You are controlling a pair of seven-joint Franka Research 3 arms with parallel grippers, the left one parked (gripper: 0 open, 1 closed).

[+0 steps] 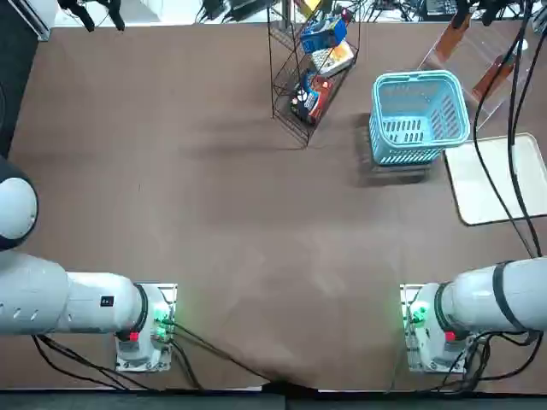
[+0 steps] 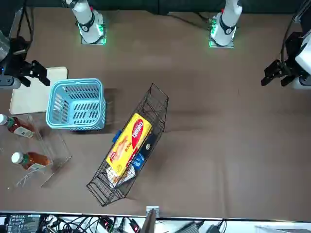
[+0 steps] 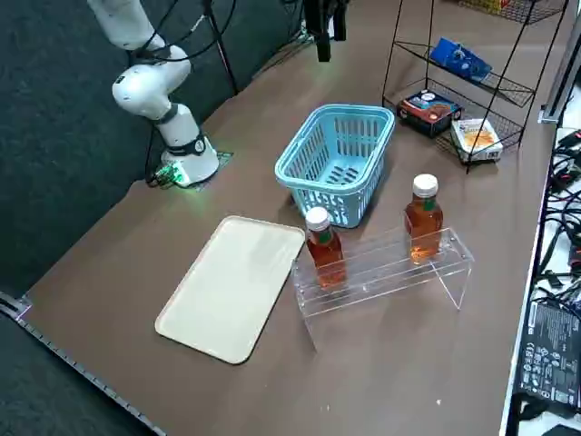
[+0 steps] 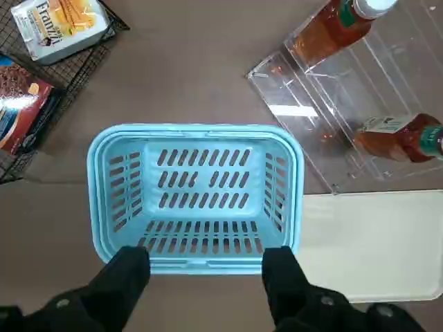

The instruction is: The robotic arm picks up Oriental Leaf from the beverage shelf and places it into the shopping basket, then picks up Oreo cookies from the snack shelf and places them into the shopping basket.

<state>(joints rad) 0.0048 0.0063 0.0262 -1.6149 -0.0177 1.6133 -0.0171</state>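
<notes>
oriental leaf point(image 3: 424, 218) rests at one to two o'clock from the basket, taking the top view as the dial: two similar bottles lean on the rack, and i cannot tell which is wanted. largest first: the clear beverage shelf point(image 3: 377, 272) is light and may slide, so lift the bottle without dragging it along the plastic. the shopping basket point(image 4: 197, 268) looks well placed for a short carry; clear its rim before lowering. the right gripper point(image 4: 206, 261) is released, its two fingers wide apart with nothing between them, over the tray side of the basket. i would bring it over the rack and line its fingers up across the bottle's slim body, matching the tilt, then close gently below the white cap point(image 3: 425, 185); gripping the cap alone could let the bottle swing or slip.
</notes>
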